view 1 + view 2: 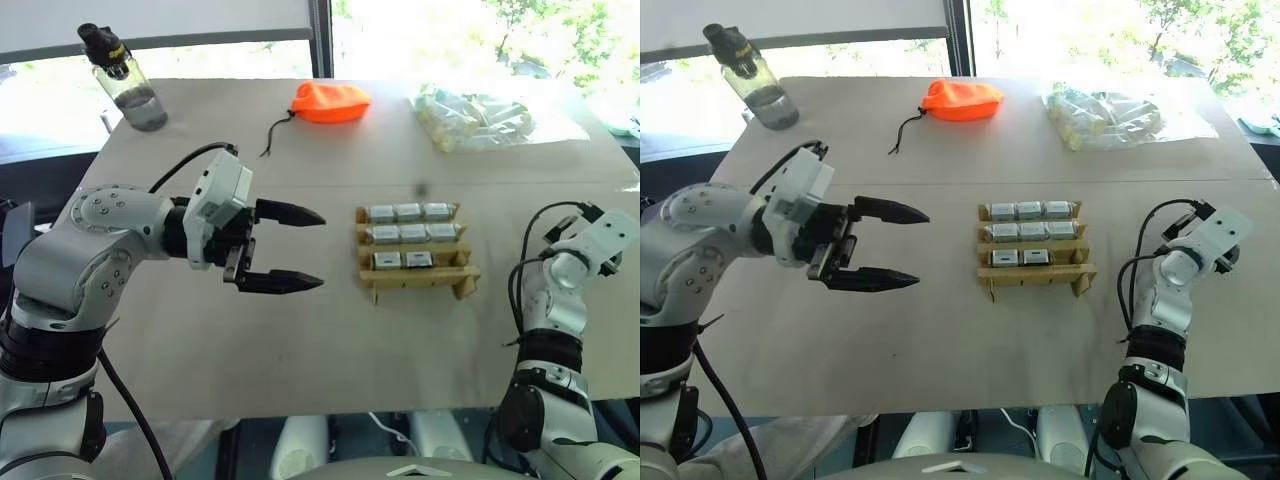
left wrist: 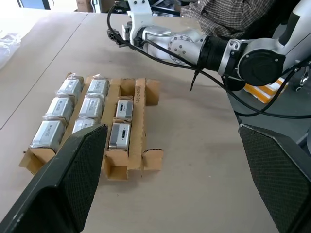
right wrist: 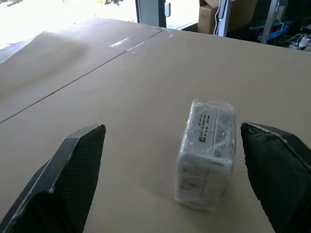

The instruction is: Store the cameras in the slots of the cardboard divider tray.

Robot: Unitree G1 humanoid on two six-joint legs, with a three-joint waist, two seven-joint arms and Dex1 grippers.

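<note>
Right hand (image 3: pixel 170 179), fingers spread, faces one loose wrapped camera (image 3: pixel 206 153) standing on the surface (image 3: pixel 121 97). Head views show left hand (image 1: pixel 297 248), also spread, beside the cardboard divider tray (image 1: pixel 415 272), eight slots filled.

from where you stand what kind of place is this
Probably a lab or workshop room by a window: a brown table holding a cardboard divider tray, daylight and trees outside, and stacked boxes and cables behind.

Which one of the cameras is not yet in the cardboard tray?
The camera lying alone on the bare table between the open right gripper's fingers. The other eight sit in the cardboard divider tray, whose near row has one empty slot.
</note>
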